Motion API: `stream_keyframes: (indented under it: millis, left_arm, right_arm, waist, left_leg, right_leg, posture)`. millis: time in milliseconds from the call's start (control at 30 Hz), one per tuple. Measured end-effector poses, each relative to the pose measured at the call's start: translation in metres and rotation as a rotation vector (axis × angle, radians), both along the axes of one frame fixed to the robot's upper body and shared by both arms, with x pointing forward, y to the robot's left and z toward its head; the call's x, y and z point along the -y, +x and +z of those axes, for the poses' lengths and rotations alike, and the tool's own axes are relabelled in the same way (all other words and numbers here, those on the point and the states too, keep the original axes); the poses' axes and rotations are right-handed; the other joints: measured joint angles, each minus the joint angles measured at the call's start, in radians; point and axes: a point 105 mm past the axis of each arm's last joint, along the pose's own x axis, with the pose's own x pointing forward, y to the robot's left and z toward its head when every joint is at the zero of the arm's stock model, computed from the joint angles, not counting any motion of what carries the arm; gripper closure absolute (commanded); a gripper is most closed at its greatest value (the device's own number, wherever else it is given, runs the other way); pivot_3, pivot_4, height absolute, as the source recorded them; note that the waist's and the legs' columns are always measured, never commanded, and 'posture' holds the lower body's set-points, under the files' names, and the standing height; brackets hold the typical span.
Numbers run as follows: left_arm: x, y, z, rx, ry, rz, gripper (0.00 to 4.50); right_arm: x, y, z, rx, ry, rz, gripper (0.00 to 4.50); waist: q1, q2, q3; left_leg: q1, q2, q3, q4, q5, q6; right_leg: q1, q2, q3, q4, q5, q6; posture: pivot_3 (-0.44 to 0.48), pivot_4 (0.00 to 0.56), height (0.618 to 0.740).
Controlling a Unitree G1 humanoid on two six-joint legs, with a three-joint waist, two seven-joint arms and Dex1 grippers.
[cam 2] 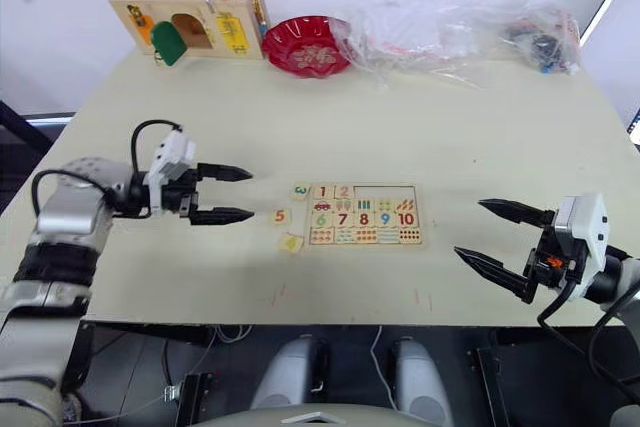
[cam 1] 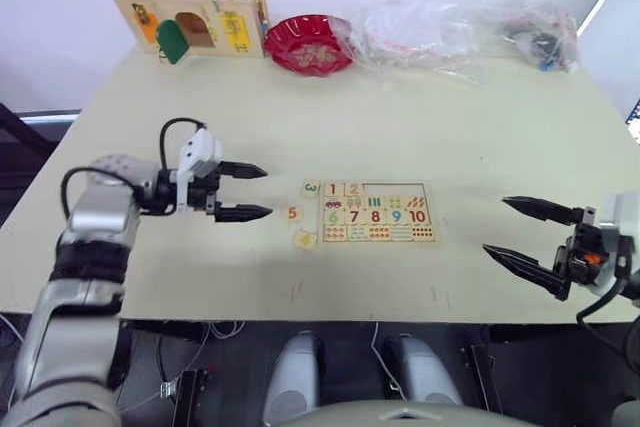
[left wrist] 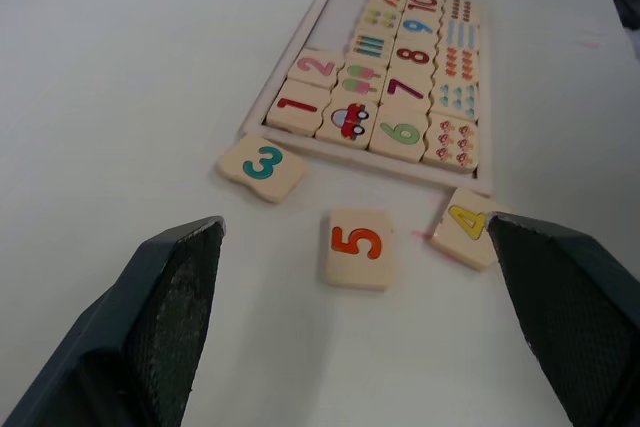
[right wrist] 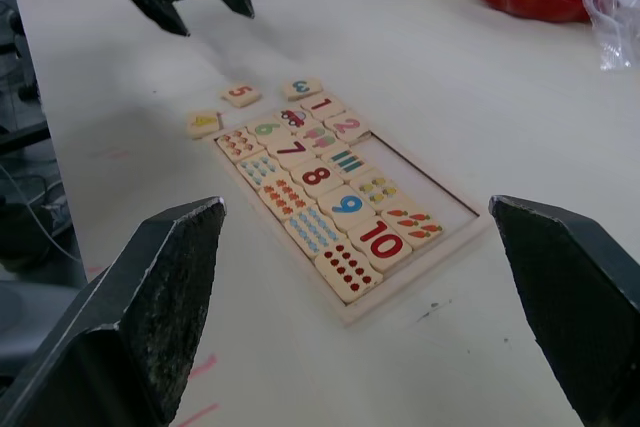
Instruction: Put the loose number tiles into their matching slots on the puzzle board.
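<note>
Right claw (cam 1: 528,232): near the tabletop's front edge toward its right corner, fingers spread wide, nothing between them. It sits well apart from the puzzle board.

Left claw (cam 1: 245,192): over the tabletop (cam 1: 400,117) left of centre, fingers spread, empty, tips pointing toward the loose tiles.

Tile 4 (left wrist: 466,226): yellow digit, lying flat and skewed just off the puzzle board's near-left corner, close to touching the frame; contact cannot be told.

Tile 5 (left wrist: 358,244): orange digit, flat on the tabletop, just left of tile 4 and nearest the left claw's tips, apart from the board.

Tile 3 (left wrist: 263,165): teal digit, flat and slightly skewed, just outside the board's far-left corner.

Puzzle board (cam 1: 430,239): flat near the tabletop's centre, a little toward the front edge. Tile 1 (left wrist: 298,107) and tile 2 (left wrist: 317,66) sit seated in the far row at its left end. The rest of that row, the open slots (right wrist: 425,191), lies bare out to the board's right edge. Nearer rows hold the coloured digits 6 to 10 and the counting pictures.

Far left corner: a wooden box (cam 1: 195,15) with coloured doors. Just right of it, a red bowl (cam 1: 308,43). Along the far edge toward the right corner, crumpled clear plastic bags (cam 1: 450,32).
</note>
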Motion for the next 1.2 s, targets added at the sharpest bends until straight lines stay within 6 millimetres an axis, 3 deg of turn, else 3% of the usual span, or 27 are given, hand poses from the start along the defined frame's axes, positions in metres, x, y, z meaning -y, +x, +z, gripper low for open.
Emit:
stream_keyframes:
  millis: [467, 933, 1133, 1200]
  left_arm:
    - [0.038, 0.036, -0.007, 0.033, 0.103, -0.144, 0.00]
    - [0.054, 0.040, -0.030, 0.017, 0.208, -0.203, 0.00]
    - [0.059, 0.047, -0.023, 0.052, 0.238, -0.193, 0.00]
    - [0.061, 0.049, -0.022, 0.058, 0.239, -0.190, 0.58]
  right_arm:
    - [0.000, -0.003, -0.001, 0.009, 0.007, -0.035, 0.06]
    - [0.000, -0.008, -0.001, 0.014, 0.018, -0.076, 0.06]
    - [0.000, -0.008, -0.001, 0.019, 0.022, -0.091, 0.06]
    - [0.000, -0.008, -0.001, 0.021, 0.023, -0.093, 0.00]
  waist:
    - [0.000, -0.001, 0.000]
    - [-0.003, -0.001, 0.001]
    - [-0.001, -0.001, 0.001]
    - [-0.002, -0.001, 0.001]
  left_leg:
    - [-0.001, -0.002, -0.004, 0.001, 0.000, 0.000]
    - [-0.001, -0.001, -0.005, 0.001, 0.000, 0.000]
    - [-0.001, -0.001, -0.006, 0.001, 0.000, 0.000]
    - [-0.001, -0.001, -0.006, 0.001, 0.000, 0.000]
  right_leg:
    - [0.002, 0.002, 0.001, -0.001, 0.001, 0.003]
    - [0.002, 0.003, 0.001, -0.001, 0.002, 0.004]
    - [0.003, 0.003, 0.000, -0.001, 0.002, 0.004]
    - [0.003, 0.003, 0.000, -0.001, 0.002, 0.004]
  posture:
    - [0.000, 0.150, 0.740]
    - [0.000, 0.150, 0.740]
    - [0.000, 0.150, 0.740]
    - [0.000, 0.150, 0.740]
